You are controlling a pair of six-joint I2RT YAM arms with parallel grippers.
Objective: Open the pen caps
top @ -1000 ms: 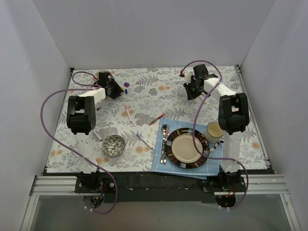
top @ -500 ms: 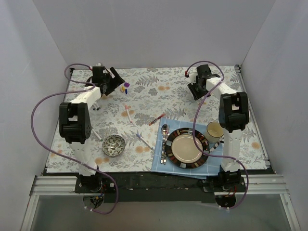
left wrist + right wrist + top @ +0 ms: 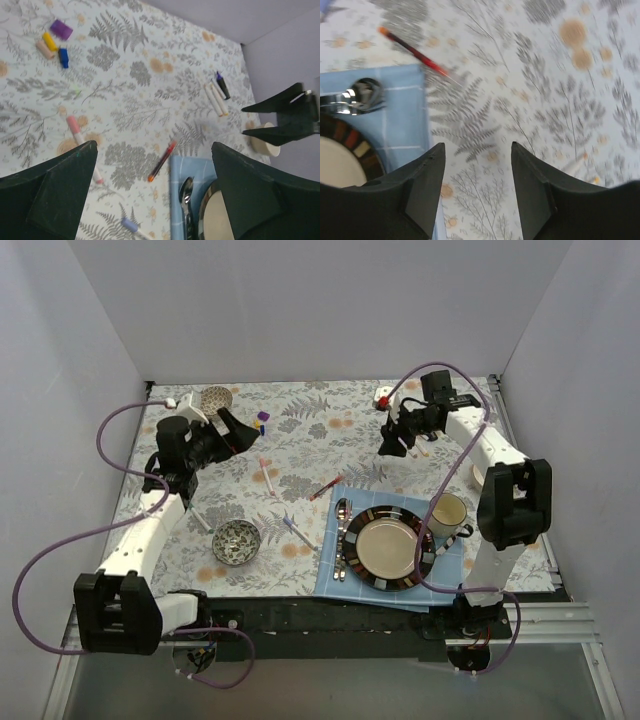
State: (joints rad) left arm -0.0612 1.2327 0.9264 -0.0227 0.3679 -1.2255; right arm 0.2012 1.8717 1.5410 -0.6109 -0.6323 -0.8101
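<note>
Four loose pen caps lie together at the back left: purple [image 3: 61, 29], yellow [image 3: 49, 40], pink [image 3: 44, 49] and blue [image 3: 63, 56], a small cluster [image 3: 262, 420] in the top view. Pens are scattered on the floral cloth: a pink-tipped one [image 3: 80, 140], a red one [image 3: 161, 160] [image 3: 417, 55], a lavender-tipped one [image 3: 129, 226], and two white ones [image 3: 215, 99] beside a dark purple marker [image 3: 222, 85]. My left gripper [image 3: 235, 430] [image 3: 154, 145] hangs wide open above the cloth, left of the caps. My right gripper [image 3: 393, 440] [image 3: 477, 146] is open and holds nothing.
A blue napkin [image 3: 332, 575] carries a dark-rimmed plate [image 3: 388, 545], a spoon [image 3: 343, 515] and a fork. A mug [image 3: 447, 512] stands right of the plate. One patterned bowl [image 3: 237, 540] sits front left, another [image 3: 215, 398] at the back left corner.
Both grippers have opened, the left one fully. The left arm has risen, its gripper now much higher than it was. The right gripper rose toward the centre.
</note>
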